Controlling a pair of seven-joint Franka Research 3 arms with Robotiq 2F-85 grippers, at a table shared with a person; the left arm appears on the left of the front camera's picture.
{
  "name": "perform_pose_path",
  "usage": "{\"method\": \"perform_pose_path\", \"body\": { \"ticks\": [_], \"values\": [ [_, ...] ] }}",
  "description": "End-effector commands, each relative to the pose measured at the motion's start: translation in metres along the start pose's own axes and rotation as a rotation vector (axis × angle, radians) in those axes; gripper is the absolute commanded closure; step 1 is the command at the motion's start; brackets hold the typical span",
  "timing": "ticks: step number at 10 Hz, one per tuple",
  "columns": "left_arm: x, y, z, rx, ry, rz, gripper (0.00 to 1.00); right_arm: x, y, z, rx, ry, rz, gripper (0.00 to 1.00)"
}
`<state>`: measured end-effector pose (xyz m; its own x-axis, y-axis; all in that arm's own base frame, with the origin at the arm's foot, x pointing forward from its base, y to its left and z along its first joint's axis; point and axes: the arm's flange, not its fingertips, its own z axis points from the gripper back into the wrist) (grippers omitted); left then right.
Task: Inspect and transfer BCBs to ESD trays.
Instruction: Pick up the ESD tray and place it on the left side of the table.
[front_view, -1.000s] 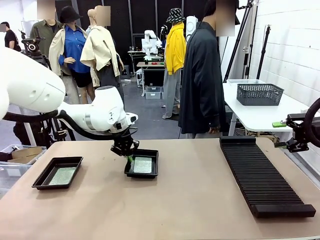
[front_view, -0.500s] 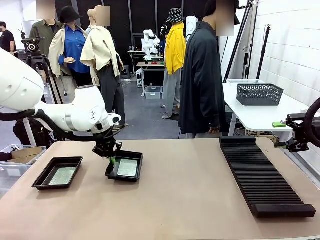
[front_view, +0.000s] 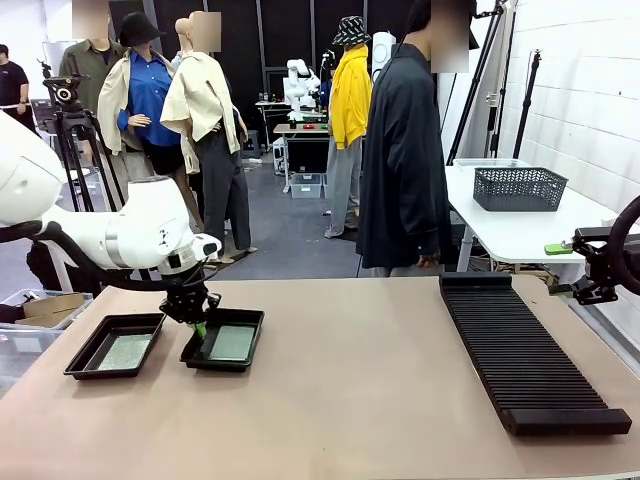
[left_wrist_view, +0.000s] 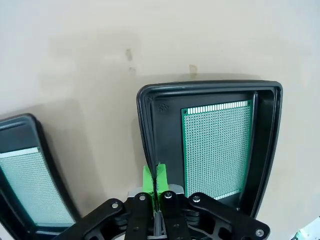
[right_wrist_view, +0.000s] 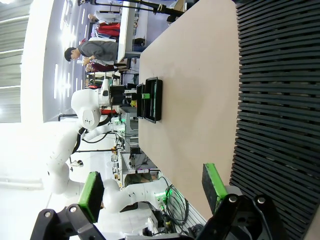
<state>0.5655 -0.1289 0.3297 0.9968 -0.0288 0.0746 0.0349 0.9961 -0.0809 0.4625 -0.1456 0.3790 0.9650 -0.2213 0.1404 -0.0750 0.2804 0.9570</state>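
Two black ESD trays lie at the table's left, each with a green BCB on its floor. My left gripper (front_view: 198, 328) is shut on the left rim of the nearer-middle ESD tray (front_view: 250, 322), which holds a BCB (front_view: 232, 343). In the left wrist view the pads (left_wrist_view: 148, 176) pinch that tray's rim (left_wrist_view: 145, 115) beside its BCB (left_wrist_view: 217, 147). The other ESD tray (front_view: 85, 358) with its BCB (front_view: 126, 351) sits just to the left, also seen in the wrist view as a tray (left_wrist_view: 42, 150). My right gripper (right_wrist_view: 152, 190) stands open at the table's right edge, over the rack.
A long black ribbed rack (front_view: 525, 360) runs along the right side of the table, close under the right wrist camera (right_wrist_view: 280, 100). A mannequin in a black coat (front_view: 405, 150) stands at the far edge. The table's middle (front_view: 360, 380) is bare.
My left gripper has carried the gripped tray and its board leftward across the table, until it sits close beside the other tray. The right arm has not moved.
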Motion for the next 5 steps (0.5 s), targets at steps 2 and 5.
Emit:
{"method": "perform_pose_path", "body": {
  "ticks": [2,5],
  "values": [
    [-0.011,0.026,0.007,0.033,-0.027,-0.05,1.0,-0.004,0.001,-0.002,-0.007,-0.004,0.0,0.0],
    [-0.012,0.031,0.006,0.051,-0.015,-0.051,1.0,-0.004,0.001,-0.002,-0.007,-0.004,0.0,0.0]
  ]
}}
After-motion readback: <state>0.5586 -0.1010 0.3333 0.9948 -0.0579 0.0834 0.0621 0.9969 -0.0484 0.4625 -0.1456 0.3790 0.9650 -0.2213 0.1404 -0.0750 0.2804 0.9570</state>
